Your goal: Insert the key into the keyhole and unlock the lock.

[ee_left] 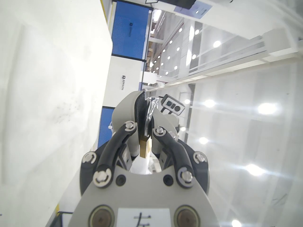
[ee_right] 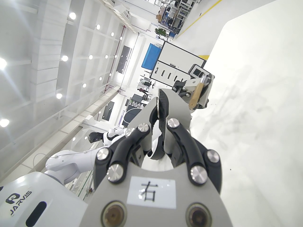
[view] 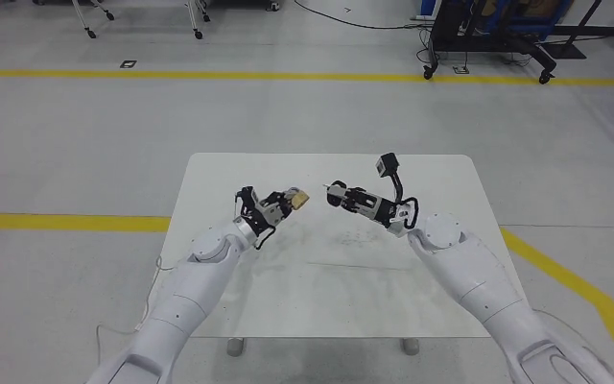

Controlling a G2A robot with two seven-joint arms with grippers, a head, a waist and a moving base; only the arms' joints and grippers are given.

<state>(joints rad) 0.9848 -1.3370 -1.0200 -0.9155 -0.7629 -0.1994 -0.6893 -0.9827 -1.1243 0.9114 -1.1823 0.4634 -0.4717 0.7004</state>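
Above the middle of the white table [view: 336,278], my left gripper [view: 288,202] is shut on a brass padlock [view: 300,199]. In the left wrist view the padlock's brass body [ee_left: 143,148] sits between the fingers of my left gripper [ee_left: 144,109], with its silver shackle [ee_left: 151,103] at the tips. My right gripper [view: 336,194] faces it a short gap away, shut on the key [view: 325,186]. In the right wrist view the key [ee_right: 158,111] is a thin metal edge pinched in my right gripper [ee_right: 159,100]. The padlock [ee_right: 196,94] hangs just beyond, apart from the key.
Both arms are held above the table, whose bare top has faint dark scuffs [ee_right: 227,109]. Yellow floor lines [view: 288,75] run behind and beside the table. A dark wheeled cart [view: 489,38] stands far back on the right.
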